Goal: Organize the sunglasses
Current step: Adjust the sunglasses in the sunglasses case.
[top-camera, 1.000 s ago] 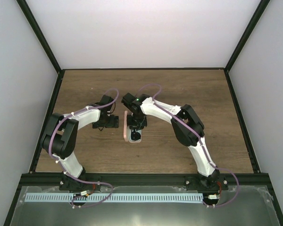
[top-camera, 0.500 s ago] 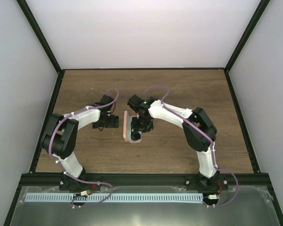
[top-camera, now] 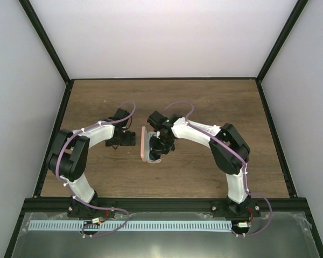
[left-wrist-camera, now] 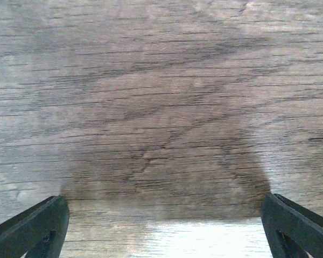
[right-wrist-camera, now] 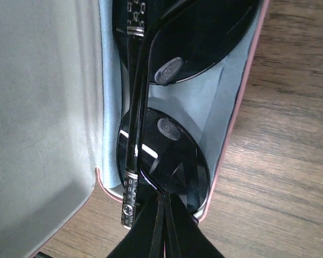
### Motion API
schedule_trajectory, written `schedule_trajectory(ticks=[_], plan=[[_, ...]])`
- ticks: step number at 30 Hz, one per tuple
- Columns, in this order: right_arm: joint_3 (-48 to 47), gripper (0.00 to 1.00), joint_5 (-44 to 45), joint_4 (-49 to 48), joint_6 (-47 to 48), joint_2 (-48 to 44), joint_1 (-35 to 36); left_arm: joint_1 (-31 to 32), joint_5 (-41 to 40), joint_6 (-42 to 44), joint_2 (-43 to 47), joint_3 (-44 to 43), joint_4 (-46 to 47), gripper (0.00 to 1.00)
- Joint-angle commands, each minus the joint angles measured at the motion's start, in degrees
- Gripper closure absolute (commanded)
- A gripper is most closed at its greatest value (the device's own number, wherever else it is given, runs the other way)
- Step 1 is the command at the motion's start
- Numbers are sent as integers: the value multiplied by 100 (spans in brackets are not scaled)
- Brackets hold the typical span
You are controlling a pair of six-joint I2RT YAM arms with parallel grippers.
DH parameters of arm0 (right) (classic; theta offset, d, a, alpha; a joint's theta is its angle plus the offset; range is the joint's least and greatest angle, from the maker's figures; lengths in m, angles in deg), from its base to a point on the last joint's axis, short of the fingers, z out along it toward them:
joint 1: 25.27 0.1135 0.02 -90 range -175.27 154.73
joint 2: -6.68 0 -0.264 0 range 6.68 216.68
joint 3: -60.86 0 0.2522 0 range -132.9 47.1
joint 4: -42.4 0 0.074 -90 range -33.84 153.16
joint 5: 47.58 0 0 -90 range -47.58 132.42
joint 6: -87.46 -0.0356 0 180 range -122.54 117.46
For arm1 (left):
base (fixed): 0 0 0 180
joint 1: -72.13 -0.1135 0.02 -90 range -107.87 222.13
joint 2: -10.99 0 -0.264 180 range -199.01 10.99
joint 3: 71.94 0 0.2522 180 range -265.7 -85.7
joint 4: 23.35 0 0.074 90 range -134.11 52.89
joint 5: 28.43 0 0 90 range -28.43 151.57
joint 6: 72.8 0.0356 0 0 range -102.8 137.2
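Observation:
The salmon-pink case (right-wrist-camera: 234,123) lies open on the wood, its pale grey lid (right-wrist-camera: 37,118) swung out to the left. The light blue cloth (right-wrist-camera: 226,80) lines the case. The black sunglasses (right-wrist-camera: 167,161) lie in it, lenses dark, temples folded across them. My right gripper (right-wrist-camera: 164,212) is shut at the rim of the near lens. In the top view my right gripper (top-camera: 160,145) sits over the case (top-camera: 144,146) at the table's middle. My left gripper (top-camera: 130,138) is open and empty just left of the case, with its fingers (left-wrist-camera: 32,228) over bare wood.
The wooden table (top-camera: 215,102) is boxed in by a black frame (top-camera: 274,134) and white walls. Both arms reach in toward the middle of the table. The left wrist view holds only wood grain.
My right gripper has shifted a little right and toward the near end of the case with the sunglasses, and its elbow has swung right. The left arm has stayed put.

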Motion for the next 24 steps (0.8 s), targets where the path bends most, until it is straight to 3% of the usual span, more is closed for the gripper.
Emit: schedule_trajectory(ticks=[1,14,24], plan=[[70,99,-160,-232,78,150,51,-4,-53,45,13,104,-42,0],[-38,97,-58,-252,113,399,51,-1,-139,165,43,-129,-241,0],[-40,96,650,-30,2,-460,22,6,-192,138,411,-226,-457,0]])
